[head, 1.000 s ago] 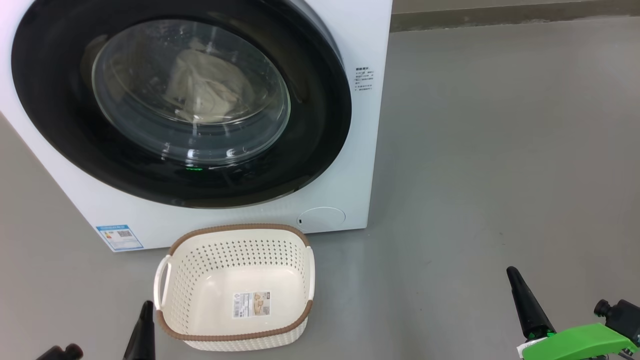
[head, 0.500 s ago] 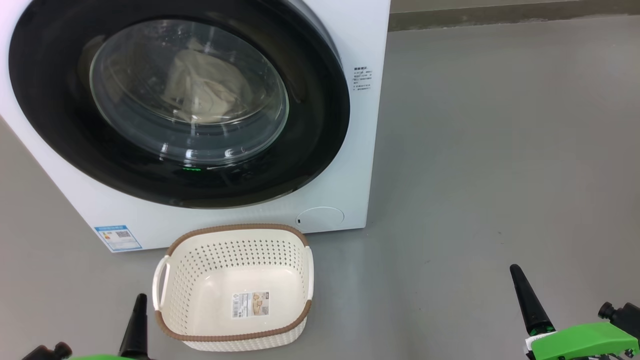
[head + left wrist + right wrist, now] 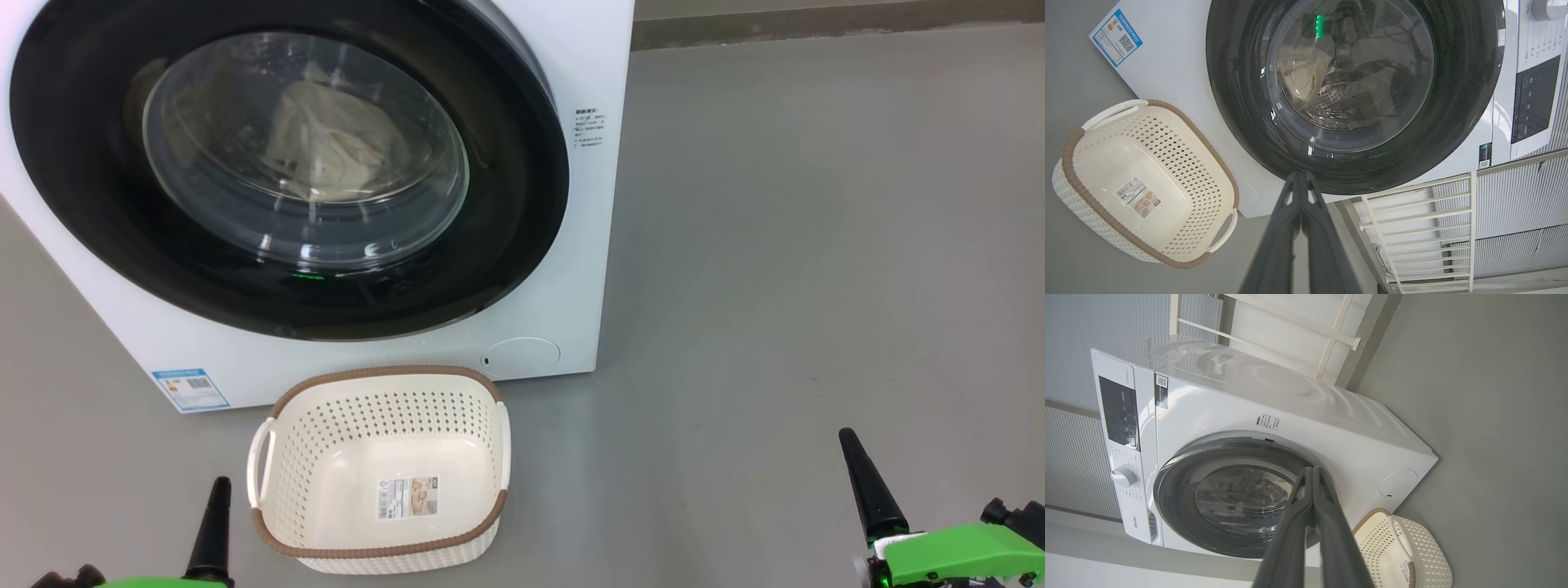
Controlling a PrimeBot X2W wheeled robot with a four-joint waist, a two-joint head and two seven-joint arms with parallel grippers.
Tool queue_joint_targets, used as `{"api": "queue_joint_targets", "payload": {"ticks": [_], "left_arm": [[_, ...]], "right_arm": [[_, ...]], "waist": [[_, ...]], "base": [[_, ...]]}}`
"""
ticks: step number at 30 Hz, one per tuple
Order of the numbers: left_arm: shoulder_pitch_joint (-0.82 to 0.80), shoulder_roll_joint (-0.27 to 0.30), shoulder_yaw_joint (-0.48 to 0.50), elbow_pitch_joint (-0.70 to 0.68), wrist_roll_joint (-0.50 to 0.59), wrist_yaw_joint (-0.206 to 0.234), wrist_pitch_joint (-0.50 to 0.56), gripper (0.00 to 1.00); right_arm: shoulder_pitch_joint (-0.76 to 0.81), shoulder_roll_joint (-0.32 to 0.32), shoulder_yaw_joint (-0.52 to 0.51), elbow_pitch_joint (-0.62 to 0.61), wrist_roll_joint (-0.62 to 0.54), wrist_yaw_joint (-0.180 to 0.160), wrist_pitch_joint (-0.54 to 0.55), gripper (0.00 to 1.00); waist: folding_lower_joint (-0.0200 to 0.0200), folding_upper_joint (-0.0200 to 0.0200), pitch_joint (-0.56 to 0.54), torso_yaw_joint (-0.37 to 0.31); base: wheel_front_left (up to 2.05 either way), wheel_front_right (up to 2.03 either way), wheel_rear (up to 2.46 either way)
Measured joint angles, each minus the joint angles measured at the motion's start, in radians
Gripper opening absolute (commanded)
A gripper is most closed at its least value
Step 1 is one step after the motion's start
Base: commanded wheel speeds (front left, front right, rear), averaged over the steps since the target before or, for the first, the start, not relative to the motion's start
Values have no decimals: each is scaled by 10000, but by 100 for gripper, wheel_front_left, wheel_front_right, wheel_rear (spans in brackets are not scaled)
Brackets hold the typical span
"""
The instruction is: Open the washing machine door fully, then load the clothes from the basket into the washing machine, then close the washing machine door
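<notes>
we see bright, even, diffuse light, shadows soft beside the basket (image 3: 384, 369). glare streaks on the washing machine door (image 3: 302, 155) glass. head view sharp; our wrist views bend straight lines at edges.

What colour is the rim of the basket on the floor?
The basket has a brown woven-look rim; the left wrist view shows it best.

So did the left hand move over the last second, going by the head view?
Yes. The left hand drifted left, away from the basket. The gap between them widened, by more than the slight camera shift explains.
</notes>
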Motion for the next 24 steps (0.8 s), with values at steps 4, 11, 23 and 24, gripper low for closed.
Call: {"api": "queue_joint_targets", "payload": {"ticks": [4,11,23,24], "left_arm": [[-35,-23,100,88,-472,-86,100,0],[-219,-81,291,217,-1197,-182,240,0],[-421,-184,623,441,-2470,-439,581,0],[-428,-194,642,460,-2583,-441,591,0]], "right_arm": [[-120,-4,-15,94,359,-2,4,0],[-137,-4,-65,290,1243,-2,88,0],[-363,-6,-184,619,2585,-2,178,0],[-364,-6,-194,644,2667,-2,178,0]], "waist": [[0,-1,3,-10],[0,0,8,-28],[0,0,17,-59],[0,-1,18,-61]], "base": [[0,0,0],[0,0,0],[0,0,0],[0,0,0]]}}
